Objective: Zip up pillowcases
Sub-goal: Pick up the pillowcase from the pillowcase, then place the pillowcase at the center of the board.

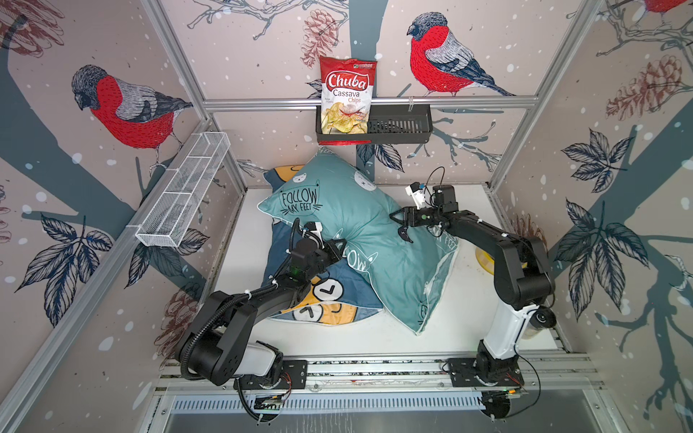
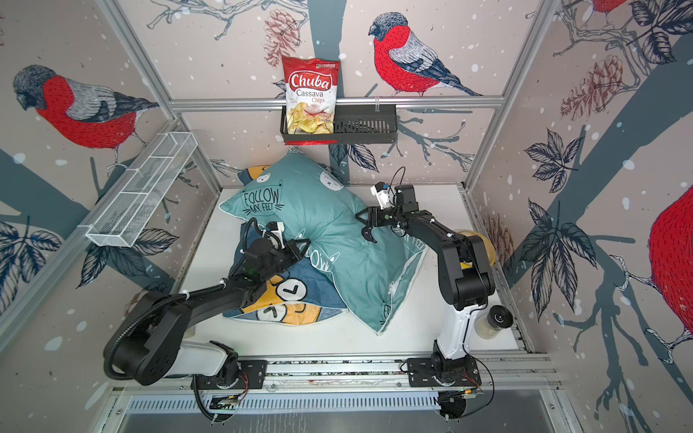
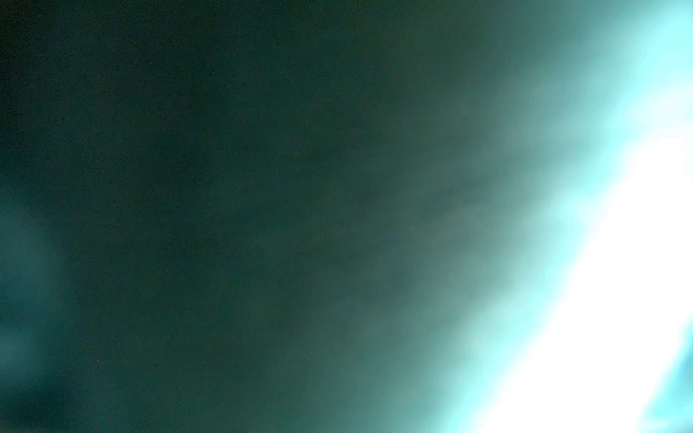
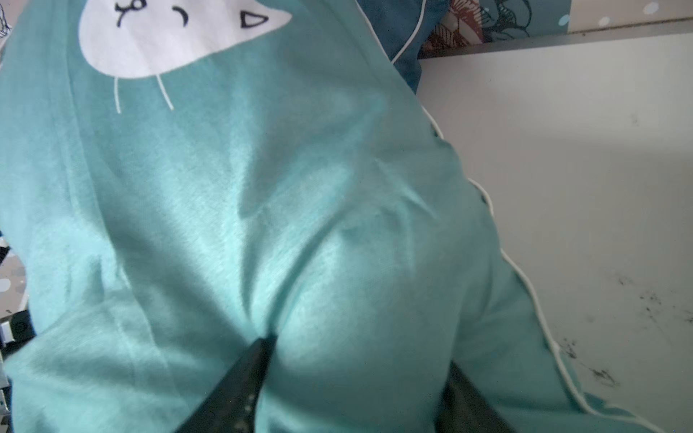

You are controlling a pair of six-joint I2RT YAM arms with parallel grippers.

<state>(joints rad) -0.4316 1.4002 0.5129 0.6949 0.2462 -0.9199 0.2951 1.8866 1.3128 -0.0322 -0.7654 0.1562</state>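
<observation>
Pillows crowd the middle of the bench; only the margins are passable.

The teal pillow (image 1: 360, 210) lies slantwise over the dark blue pillow (image 1: 358, 298), and together they cover most of the bench (image 1: 375, 337). Bare strips run along the front rail, along the left wall and in the back right corner. The left end effector (image 1: 338, 246) is wedged where the pillows overlap. A yellow object (image 1: 482, 255) and a dark-lidded jar (image 1: 543, 318) crowd the right edge. A black basket (image 1: 405, 127) holding a chips bag (image 1: 347, 97) overhangs the back.

Chips bag (image 1: 348, 95) in black basket (image 1: 403, 130)
</observation>
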